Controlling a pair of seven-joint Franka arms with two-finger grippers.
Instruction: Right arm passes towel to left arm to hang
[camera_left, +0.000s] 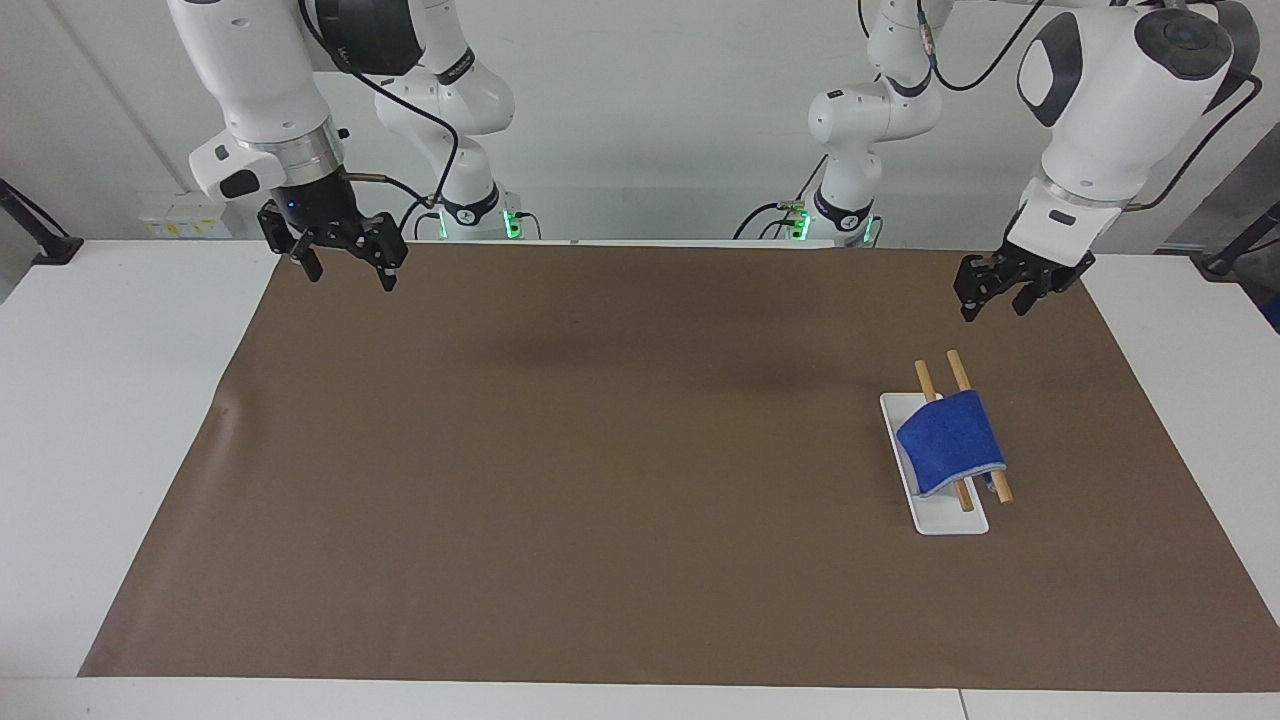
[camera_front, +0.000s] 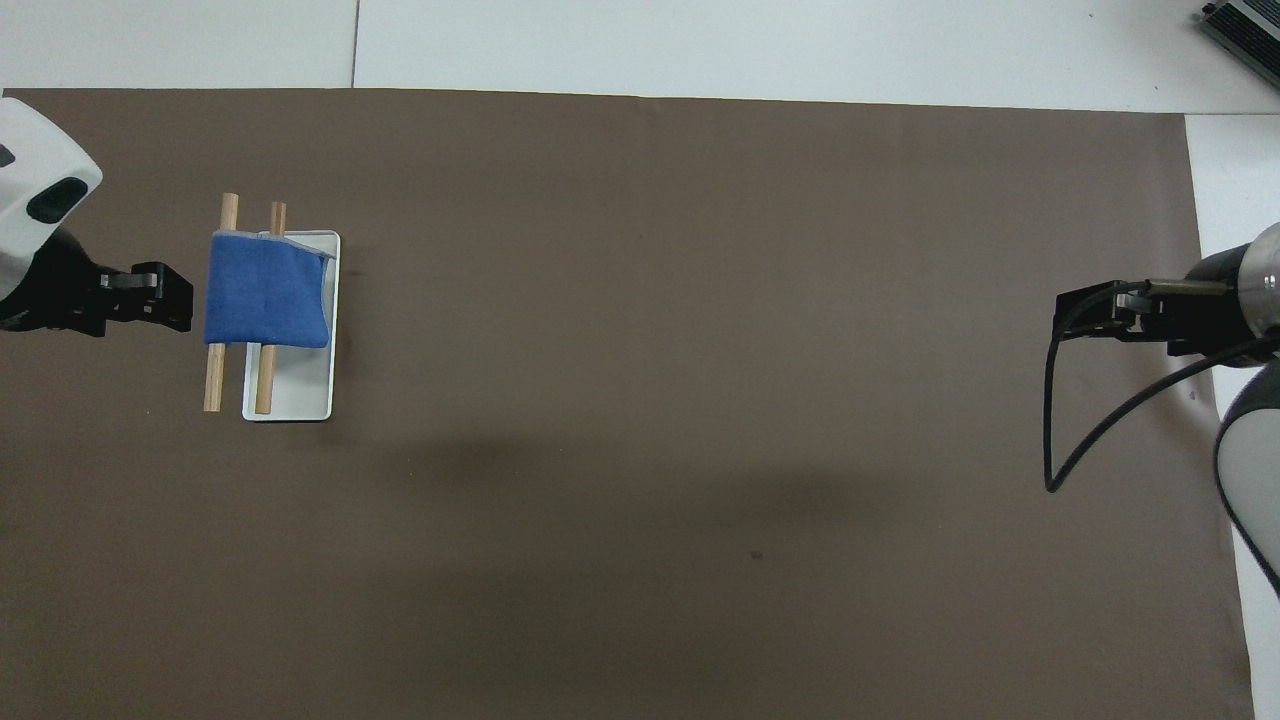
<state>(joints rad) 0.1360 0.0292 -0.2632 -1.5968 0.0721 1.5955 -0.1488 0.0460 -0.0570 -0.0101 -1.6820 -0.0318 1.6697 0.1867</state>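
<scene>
- Right arm (camera_left: 255, 80): glossy white rounded shells, a dark joint cap near the top, a ribbed silver wrist ring.
- Right gripper (camera_left: 348, 268): black, linked metal fingers, a thin black cable looping from its side.
- Left arm (camera_left: 1105, 110): the same white casing, a dark grey oval inset on the upper link, a round dark grey joint cap, a black cable trailing along it.
- Left gripper (camera_left: 993, 297): black, under a white wrist block.
- Both white bases carry black collars and green lights.
</scene>
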